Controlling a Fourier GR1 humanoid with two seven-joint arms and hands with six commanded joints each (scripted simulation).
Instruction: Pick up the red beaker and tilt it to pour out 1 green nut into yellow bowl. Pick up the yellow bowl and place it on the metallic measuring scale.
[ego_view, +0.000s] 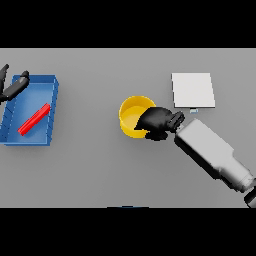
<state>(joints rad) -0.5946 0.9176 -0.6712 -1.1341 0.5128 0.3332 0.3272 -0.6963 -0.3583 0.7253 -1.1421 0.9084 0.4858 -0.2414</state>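
The yellow bowl (132, 114) stands on the grey table near the middle. My right hand (157, 121) lies against its right rim, fingers curled around the edge and covering part of it. What is inside the bowl I cannot make out. The metallic scale (193, 90), a pale square plate, lies up and to the right of the bowl. A red beaker (34, 119) lies on its side in the blue tray (52, 111) at the far left. My left hand (12, 87) hovers over the tray's upper left corner with fingers relaxed.
The right forearm (212, 151) stretches from the lower right corner up to the bowl. The blue tray has raised walls along the left edge of the view.
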